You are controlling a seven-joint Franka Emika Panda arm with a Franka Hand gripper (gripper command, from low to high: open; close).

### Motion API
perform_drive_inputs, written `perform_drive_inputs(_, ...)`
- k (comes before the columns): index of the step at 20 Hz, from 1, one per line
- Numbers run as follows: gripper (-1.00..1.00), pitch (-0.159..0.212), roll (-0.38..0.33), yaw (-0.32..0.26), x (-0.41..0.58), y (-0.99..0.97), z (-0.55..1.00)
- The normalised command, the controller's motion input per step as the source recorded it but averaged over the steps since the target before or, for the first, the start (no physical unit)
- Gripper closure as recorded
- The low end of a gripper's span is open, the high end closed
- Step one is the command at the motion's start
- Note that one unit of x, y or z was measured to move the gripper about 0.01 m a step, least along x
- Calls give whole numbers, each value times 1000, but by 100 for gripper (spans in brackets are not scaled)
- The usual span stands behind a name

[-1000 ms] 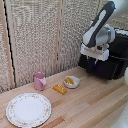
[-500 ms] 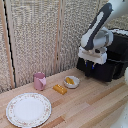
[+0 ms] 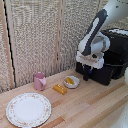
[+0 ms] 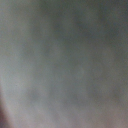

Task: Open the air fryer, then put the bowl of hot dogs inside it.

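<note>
Gripper [image 3: 89, 71] at fryer [image 3: 111, 59] front; wrist view a grey blur.

Exterior view only: shows whole scene. Wrist view: featureless grey, nothing told apart. Gripper low against fryer drawer front, at the spot of the handle [image 3: 86, 74], seen as a dark bar under the white head. Jaws: partly apart, clamped on something. Bowl [image 3: 71, 82] with hot dogs [image 3: 70, 80] on table [image 3: 90, 107], near gripper, toward exterior view's left. Beyond: orange block [image 3: 60, 89], pink mug [image 3: 39, 80], plate [image 3: 29, 109].
</note>
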Motion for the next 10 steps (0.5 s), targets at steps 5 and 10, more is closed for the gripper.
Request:
perform_drive_inputs(5,-100,0,54,-4,9,173,343)
perform_drive_inputs(10,-100,2,95,0,37,142,582)
